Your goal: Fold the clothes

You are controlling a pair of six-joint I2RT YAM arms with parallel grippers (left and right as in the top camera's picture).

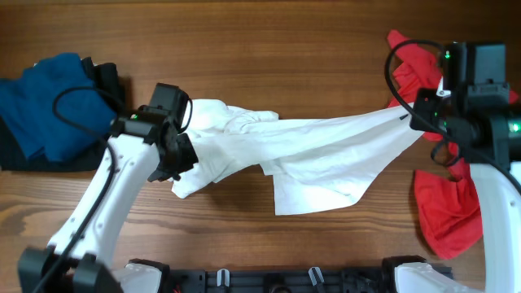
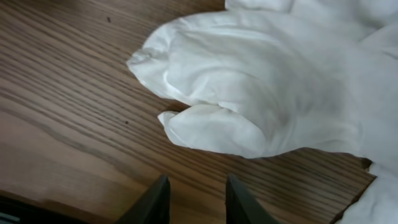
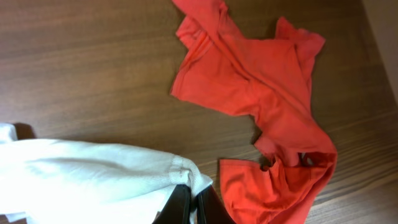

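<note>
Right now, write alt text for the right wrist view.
The right gripper, at the bottom edge, is shut on an edge of a white T-shirt that runs off to the left. Beyond it a crumpled red garment lies on the wooden table.

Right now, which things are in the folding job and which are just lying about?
In play: white shirt, right hand shut on its end, left hand open beside it.
Lying about: red garment, blue garment, black cloth under the blue; untouched, probably next to fold.
</note>
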